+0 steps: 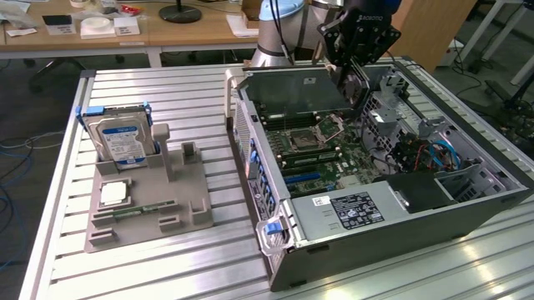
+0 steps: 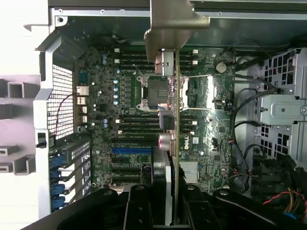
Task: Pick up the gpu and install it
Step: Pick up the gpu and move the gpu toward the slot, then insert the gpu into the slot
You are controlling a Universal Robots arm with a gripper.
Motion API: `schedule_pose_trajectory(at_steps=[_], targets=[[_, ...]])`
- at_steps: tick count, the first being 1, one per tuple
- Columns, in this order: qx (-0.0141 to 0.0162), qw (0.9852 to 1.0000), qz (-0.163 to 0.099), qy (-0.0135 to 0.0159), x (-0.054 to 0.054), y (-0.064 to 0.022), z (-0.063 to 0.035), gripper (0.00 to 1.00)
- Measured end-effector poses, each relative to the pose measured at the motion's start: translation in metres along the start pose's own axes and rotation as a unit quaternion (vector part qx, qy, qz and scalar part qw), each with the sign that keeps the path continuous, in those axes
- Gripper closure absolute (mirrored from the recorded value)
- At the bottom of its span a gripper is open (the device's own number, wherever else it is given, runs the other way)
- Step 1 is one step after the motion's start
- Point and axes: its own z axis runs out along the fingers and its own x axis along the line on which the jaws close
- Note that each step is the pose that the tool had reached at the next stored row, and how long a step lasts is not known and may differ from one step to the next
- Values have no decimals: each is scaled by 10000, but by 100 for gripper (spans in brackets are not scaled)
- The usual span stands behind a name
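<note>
My gripper (image 1: 357, 81) hangs over the back of the open computer case (image 1: 417, 231), shut on the gpu (image 1: 292, 87). In the exterior view the card is a dark board with a round fan on its face, held upright above the motherboard (image 1: 321, 147). The wrist view looks along it edge-on: the gpu (image 2: 176, 120) is a thin blade with its metal end bracket (image 2: 171, 24) at the far end. It runs between the black fingers (image 2: 139, 206) of my gripper (image 2: 166, 199), above the processor socket (image 2: 156, 88). The card hangs clear of the board. The blue expansion slot (image 2: 129, 149) lies off to one side of it.
On the exterior view's left a grey holder (image 1: 146, 206) carries a silver hard drive (image 1: 121, 140), a processor chip (image 1: 112, 194) and a narrow green memory stick (image 1: 137, 209). Inside the case sit the power supply (image 1: 351, 209), a drive cage (image 1: 401, 94) and loose cables (image 1: 434, 153).
</note>
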Motion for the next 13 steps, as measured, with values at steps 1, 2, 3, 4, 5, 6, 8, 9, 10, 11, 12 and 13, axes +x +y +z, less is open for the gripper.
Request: schedule_pose_trajectory(at_steps=[1, 2, 3, 4, 5, 6, 8, 9, 10, 11, 12, 13], targets=[[0, 10000, 0, 0, -1, 0, 0, 72], [0, 10000, 0, 0, -1, 0, 0, 72], [0, 10000, 0, 0, -1, 0, 0, 72], [0, 10000, 0, 0, -1, 0, 0, 72], [-1, 10000, 0, 0, -1, 0, 0, 72], [0, 10000, 0, 0, -1, 0, 0, 72], [0, 10000, 0, 0, -1, 0, 0, 72], [0, 10000, 0, 0, -1, 0, 0, 72], [0, 10000, 0, 0, -1, 0, 0, 72], [-1, 10000, 0, 0, -1, 0, 0, 72], [-1, 10000, 0, 0, -1, 0, 0, 72], [0, 10000, -3, 0, -1, 0, 0, 72]])
